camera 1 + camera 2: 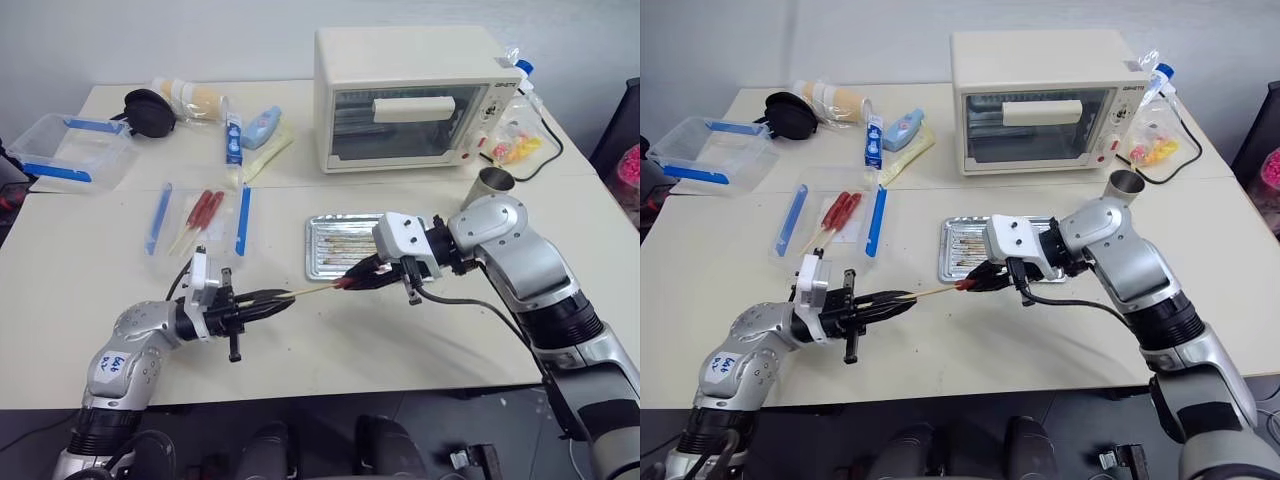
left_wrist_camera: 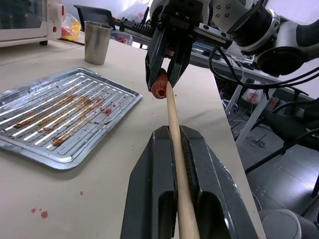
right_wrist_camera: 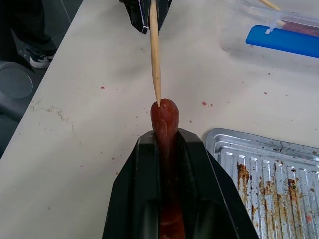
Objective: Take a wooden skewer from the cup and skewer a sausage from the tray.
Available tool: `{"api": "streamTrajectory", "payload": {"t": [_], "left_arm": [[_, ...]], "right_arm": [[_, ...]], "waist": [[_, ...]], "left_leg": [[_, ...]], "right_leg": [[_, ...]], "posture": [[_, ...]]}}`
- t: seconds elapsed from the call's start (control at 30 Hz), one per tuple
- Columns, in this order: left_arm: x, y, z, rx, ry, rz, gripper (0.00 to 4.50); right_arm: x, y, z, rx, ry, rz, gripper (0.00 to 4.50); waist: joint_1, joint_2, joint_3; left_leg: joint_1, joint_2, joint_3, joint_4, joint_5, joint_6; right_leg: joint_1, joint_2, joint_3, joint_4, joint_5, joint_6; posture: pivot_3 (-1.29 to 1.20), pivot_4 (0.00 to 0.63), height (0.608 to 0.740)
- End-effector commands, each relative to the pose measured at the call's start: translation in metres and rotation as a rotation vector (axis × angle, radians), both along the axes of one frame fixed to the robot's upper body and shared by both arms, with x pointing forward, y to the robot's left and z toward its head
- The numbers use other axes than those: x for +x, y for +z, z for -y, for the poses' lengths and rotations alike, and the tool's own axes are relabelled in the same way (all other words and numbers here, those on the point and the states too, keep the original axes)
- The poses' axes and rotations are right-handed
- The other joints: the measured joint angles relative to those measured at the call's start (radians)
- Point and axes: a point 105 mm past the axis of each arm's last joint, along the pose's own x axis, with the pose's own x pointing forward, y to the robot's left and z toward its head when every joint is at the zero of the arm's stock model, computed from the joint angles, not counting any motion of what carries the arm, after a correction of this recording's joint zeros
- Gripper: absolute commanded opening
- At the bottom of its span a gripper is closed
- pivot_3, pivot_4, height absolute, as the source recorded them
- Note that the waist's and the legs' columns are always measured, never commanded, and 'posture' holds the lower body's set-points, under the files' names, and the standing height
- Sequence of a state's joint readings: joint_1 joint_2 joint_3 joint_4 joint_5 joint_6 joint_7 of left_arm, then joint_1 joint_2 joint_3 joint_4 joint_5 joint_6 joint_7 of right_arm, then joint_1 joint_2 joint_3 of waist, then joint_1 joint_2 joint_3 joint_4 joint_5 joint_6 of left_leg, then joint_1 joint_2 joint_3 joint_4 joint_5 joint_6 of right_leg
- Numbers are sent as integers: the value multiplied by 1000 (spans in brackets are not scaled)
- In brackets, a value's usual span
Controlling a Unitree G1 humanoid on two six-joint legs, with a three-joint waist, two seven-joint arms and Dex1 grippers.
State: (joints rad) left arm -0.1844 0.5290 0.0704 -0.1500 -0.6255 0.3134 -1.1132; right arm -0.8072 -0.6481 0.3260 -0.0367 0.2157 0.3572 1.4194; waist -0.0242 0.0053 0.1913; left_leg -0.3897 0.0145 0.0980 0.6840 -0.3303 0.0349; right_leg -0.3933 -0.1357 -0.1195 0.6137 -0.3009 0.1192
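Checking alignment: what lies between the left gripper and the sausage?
Only the wooden skewer, running from the left gripper to the sausage tip, seen in the left wrist view.

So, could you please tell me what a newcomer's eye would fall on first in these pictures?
The two grippers meet above the cream table: the left gripper is shut on a thin pale wooden skewer, whose tip touches the end of a small reddish-brown sausage clamped in the right gripper. Just behind them lies the greasy silver baking tray, with a cream toaster oven beyond.
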Motion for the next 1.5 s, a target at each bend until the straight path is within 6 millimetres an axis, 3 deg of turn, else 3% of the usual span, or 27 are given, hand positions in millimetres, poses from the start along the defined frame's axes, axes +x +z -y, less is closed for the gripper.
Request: {"api": "streamTrajectory", "payload": {"t": [0.03,0.37,0.9,1.5], "left_arm": [[-2,4,-5,11,7,26,0],[-4,2,-11,22,24,19,0],[2,1,2,0,-4,24,0],[7,8,62,-73,-187,49,0]], "right_arm": [[-4,10,1,16,19,28,214],[-1,11,3,17,5,30,214],[-8,8,-6,22,44,19,214],[-19,11,-33,48,147,10,214]], "waist": [[0,0,0],[1,0,0],[1,0,0],[15,0,0]], "left_leg": [[0,0,0,0,0,0],[0,0,0,0,0,0],[0,0,0,0,0,0],[0,-1,1,1,0,0]], "right_leg": [[0,0,0,0,0,0],[0,0,0,0,0,0],[0,0,0,0,0,0],[0,0,0,2,0,0]], "posture": [[0,150,740],[0,150,740],[0,150,740],[0,150,740]]}}
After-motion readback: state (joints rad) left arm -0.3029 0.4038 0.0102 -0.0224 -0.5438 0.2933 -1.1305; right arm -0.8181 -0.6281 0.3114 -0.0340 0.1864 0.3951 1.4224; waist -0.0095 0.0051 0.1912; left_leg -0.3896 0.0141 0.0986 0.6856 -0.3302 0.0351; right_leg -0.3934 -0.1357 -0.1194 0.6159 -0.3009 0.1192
